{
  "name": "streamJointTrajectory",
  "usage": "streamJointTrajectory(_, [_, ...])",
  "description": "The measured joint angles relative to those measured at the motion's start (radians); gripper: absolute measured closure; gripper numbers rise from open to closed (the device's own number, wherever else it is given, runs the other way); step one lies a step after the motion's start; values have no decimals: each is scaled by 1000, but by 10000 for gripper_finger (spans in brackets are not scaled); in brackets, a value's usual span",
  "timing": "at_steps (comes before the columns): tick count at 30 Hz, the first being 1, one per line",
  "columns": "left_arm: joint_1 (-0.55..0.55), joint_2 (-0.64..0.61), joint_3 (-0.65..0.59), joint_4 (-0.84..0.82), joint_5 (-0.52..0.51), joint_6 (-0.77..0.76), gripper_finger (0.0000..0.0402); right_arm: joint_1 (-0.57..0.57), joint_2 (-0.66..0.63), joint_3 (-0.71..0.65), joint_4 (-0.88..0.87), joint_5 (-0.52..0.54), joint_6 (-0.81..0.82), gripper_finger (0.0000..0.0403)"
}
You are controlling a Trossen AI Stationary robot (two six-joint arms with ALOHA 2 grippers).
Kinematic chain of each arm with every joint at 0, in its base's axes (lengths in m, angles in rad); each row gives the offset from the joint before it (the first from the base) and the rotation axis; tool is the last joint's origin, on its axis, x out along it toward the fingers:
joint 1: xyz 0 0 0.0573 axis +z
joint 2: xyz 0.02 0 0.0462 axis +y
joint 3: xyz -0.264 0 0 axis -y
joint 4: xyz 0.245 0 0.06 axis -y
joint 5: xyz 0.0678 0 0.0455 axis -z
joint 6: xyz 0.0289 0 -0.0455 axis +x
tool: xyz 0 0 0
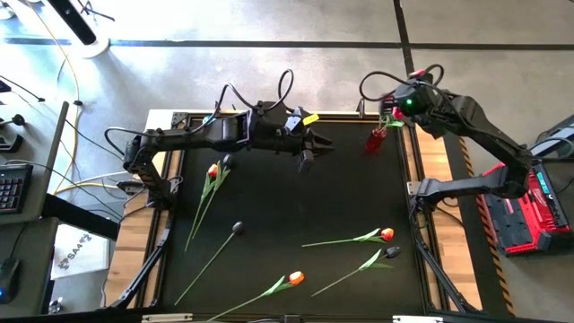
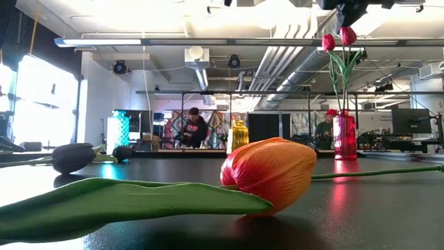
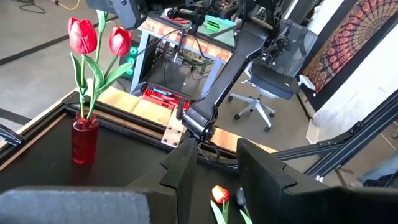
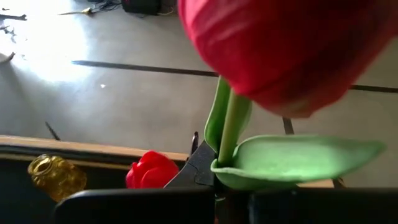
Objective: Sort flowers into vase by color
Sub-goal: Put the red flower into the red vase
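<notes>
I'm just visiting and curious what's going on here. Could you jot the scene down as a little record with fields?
Red vase: far right of the table, red vase holding two red tulips
Right gripper: right gripper above that vase, shut on a red tulip's stem
Left gripper: left gripper over the far middle of the table, holding nothing
Yellow vase: yellow vase, empty
Lying on the table: an orange tulip, a black tulip and several more

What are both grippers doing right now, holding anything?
Left gripper: open, empty, above the table's far middle.
Right gripper: shut on a red tulip, over the red vase.
</notes>
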Motion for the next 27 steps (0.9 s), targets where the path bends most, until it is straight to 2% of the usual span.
streamJointTrajectory(10, [0, 0, 0, 0, -1, 10, 296, 0, 1, 0, 0, -2, 17, 399])
streamJointTrajectory(27, [0, 0, 0, 0, -2, 19, 296, 0, 2, 0, -2, 18, 12, 331])
